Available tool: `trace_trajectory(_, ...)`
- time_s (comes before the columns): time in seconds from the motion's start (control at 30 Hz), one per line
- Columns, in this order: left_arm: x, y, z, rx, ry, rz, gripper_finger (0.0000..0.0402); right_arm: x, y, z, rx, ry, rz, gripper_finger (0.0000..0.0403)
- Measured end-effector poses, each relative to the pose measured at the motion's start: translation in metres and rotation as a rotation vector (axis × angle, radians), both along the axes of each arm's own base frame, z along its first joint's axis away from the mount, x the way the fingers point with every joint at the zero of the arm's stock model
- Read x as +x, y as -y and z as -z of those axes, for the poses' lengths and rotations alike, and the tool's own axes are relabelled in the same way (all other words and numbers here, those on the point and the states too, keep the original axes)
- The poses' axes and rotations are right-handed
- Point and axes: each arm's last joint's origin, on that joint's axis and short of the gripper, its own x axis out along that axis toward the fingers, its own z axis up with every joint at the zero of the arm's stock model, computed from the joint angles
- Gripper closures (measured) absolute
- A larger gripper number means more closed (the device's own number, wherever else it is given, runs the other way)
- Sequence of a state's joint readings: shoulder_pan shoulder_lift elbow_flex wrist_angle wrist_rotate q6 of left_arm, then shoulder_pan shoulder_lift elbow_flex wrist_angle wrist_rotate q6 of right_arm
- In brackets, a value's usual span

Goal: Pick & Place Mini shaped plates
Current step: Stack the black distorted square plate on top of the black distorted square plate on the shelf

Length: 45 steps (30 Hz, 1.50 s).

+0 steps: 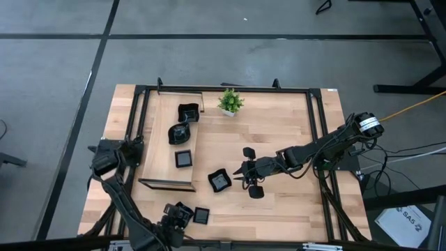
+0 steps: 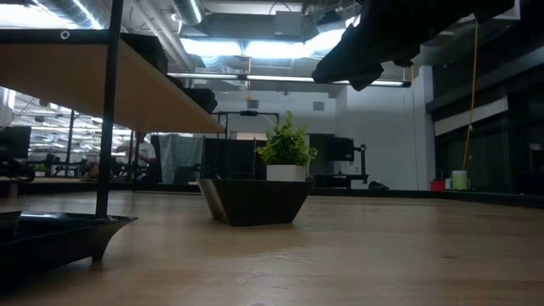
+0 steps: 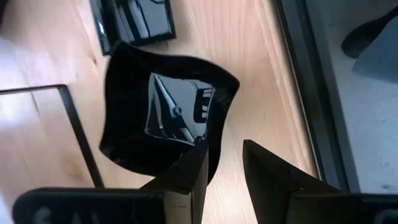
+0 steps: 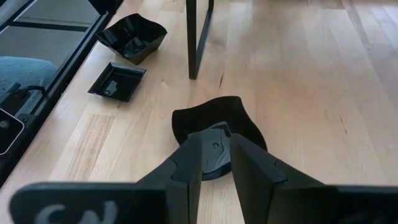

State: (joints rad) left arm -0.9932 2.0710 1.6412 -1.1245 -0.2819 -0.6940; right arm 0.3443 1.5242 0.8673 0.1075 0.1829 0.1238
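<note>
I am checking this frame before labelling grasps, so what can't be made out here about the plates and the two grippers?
- High view: the left gripper covers the wavy plate near the front edge; their contact is hidden.
- Left wrist view: that plate's near rim disappears behind the jaws, so a grip cannot be confirmed.
- Right wrist view: the right gripper hides the near edge of the rounded plate.
- Low view: the right gripper is cut off by the top edge, and the left one is out of view.
</note>
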Motion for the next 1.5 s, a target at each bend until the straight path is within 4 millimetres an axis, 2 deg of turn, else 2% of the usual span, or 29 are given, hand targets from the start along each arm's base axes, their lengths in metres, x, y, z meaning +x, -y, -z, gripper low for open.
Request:
trace_trajectory(0.27, 0.002, 0.003, 0.017, 0.042, -0.021, 0.000, 0.0306, 0.000, 0.000, 0.000, 0.000, 0.000, 0.000, 0.0320)
trace_trajectory(0.6, 0.003, 0.002, 0.018, 0.064, 0.005, 0.000, 0.0306, 0.000, 0.000, 0.000, 0.000, 0.000, 0.000, 0.0320)
trace_trajectory(0.83, 0.006, 0.003, 0.032, 0.077, -0.040, -0.006, 0.0306, 0.000, 0.000, 0.000, 0.000, 0.000, 0.000, 0.0320)
trace_trajectory(1.03, 0.006, 0.003, 0.032, 0.090, -0.021, -0.005, 0.0309, 0.000, 0.000, 0.000, 0.000, 0.000, 0.000, 0.0320)
trace_trajectory(1.17, 0.006, 0.003, 0.032, 0.089, -0.022, -0.006, 0.0332, 0.000, 0.000, 0.000, 0.000, 0.000, 0.000, 0.0320)
trace_trajectory(1.37, 0.006, 0.003, 0.033, 0.080, -0.035, -0.010, 0.0393, 0.000, 0.000, 0.000, 0.000, 0.000, 0.000, 0.0320)
trace_trajectory(1.5, 0.006, 0.003, 0.031, 0.069, -0.035, -0.030, 0.0398, 0.000, 0.000, 0.000, -0.001, 0.000, -0.001, 0.0320)
